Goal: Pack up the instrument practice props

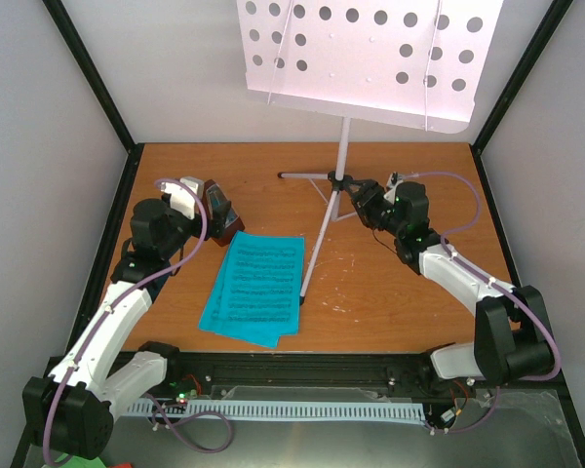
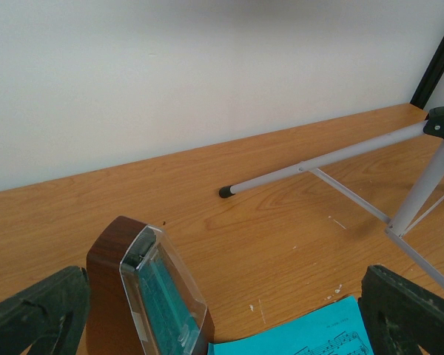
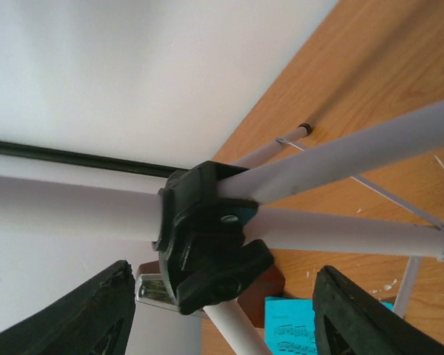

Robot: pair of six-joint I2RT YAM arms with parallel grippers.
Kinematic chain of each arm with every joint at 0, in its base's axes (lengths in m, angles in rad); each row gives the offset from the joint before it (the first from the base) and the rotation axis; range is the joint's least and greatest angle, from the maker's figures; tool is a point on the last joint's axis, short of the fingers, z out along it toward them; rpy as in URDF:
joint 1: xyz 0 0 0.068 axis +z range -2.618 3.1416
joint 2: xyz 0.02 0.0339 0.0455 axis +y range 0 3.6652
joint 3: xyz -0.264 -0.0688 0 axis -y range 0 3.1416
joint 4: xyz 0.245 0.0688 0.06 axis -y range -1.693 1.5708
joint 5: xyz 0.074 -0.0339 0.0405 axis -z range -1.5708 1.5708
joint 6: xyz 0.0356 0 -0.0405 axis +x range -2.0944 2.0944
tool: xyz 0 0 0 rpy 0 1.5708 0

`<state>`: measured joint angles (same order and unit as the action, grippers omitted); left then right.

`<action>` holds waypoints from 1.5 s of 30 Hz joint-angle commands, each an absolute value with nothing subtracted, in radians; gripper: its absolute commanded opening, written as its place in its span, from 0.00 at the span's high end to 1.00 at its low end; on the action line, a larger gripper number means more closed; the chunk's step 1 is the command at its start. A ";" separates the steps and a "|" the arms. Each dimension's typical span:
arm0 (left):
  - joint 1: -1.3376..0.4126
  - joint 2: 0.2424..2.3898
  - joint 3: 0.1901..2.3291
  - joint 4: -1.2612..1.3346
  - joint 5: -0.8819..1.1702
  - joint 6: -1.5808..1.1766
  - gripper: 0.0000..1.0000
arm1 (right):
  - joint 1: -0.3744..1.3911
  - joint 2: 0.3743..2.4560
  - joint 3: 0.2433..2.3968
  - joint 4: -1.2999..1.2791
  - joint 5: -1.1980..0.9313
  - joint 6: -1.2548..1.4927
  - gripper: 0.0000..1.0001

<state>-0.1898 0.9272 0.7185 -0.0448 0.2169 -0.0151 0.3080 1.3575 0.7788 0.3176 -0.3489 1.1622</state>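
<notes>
The pale silver music stand [image 1: 343, 146] stands at the back centre, its perforated desk [image 1: 366, 54] high above the table. My right gripper [image 1: 354, 195] is at the stand's black tripod hub [image 3: 207, 244]; its jaws stand open on either side of the hub's knob with gaps showing. The dark red-brown metronome [image 1: 217, 207] stands upright at the back left. It sits between the open jaws of my left gripper [image 2: 222, 318], close to the left finger [image 2: 37, 314]. The cyan sheet-music pages [image 1: 255, 288] lie flat in the middle; a corner [image 2: 311, 336] shows near the metronome [image 2: 152, 296].
White walls and black frame posts [image 1: 88, 73] close in the wooden table [image 1: 390, 302] on three sides. The stand's legs [image 2: 318, 163] spread low across the back half. A white cable tray [image 1: 302, 409] runs along the near edge between the arm bases.
</notes>
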 commanded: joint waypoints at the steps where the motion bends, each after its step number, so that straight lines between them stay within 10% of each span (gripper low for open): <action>1: -0.181 0.923 0.723 -0.022 0.215 0.004 0.01 | 0.305 1.380 0.788 0.319 -0.338 1.235 0.37; 17: -0.181 0.913 0.726 -0.028 0.190 0.012 0.01 | 0.304 1.411 0.808 0.347 -0.365 1.212 0.90; 26: -0.181 0.912 0.726 -0.026 0.199 0.010 0.01 | 0.293 1.405 0.802 0.353 -0.351 1.157 0.69; 45: -0.181 0.911 0.726 -0.028 0.203 0.009 0.01 | 0.278 1.430 0.822 0.404 -0.463 1.005 0.87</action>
<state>-0.1898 0.9264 0.7185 -0.0448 0.1982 -0.0082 0.2817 1.4204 0.8127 0.3622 -0.4225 1.0657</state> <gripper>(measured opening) 0.995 0.160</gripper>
